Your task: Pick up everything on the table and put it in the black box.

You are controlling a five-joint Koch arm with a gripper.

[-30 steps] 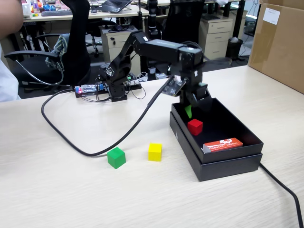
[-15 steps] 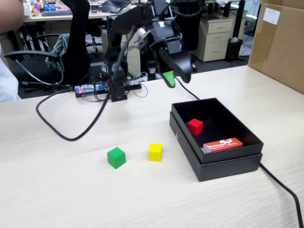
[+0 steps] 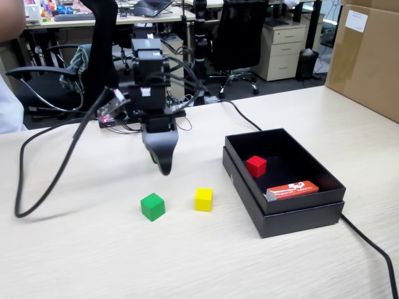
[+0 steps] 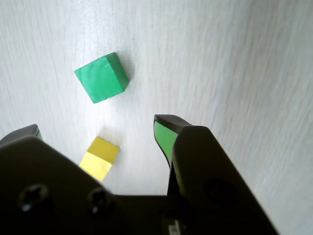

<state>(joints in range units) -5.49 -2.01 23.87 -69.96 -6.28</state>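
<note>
Fixed view takes in the whole table (image 3: 75,249): the arm (image 3: 149,75) stands at about 11 o'clock of the frame and hangs its gripper (image 3: 162,163) nose-down over bare wood. From here the jaws lie one behind the other, so only one dark tip shows. The green cube (image 3: 153,206) sits on the table at 6 o'clock from that tip, near but clear of it. The yellow cube (image 3: 203,199) rests at 3 o'clock of the green one, apart from it. The black box (image 3: 299,215) lies farther toward 3 o'clock, just beside the yellow cube; inside it the red cube (image 3: 255,166) sits on the floor toward the near-left wall, and an orange packet (image 3: 292,189) lies flat at 5 o'clock from it. A black cable (image 3: 43,180) loops across the table at 9 o'clock.

Wrist view shows what the other hides: the two jaws are spread wide with nothing between them, one green-lined tip at centre and the other at the 9 o'clock edge. In it the gripper (image 4: 98,129) hangs above the table (image 4: 234,58), the green cube (image 4: 101,78) at 12 o'clock from the gap, the yellow cube (image 4: 100,157) low in the gap near 6 o'clock. Box, red cube and packet are out of this view.
</note>
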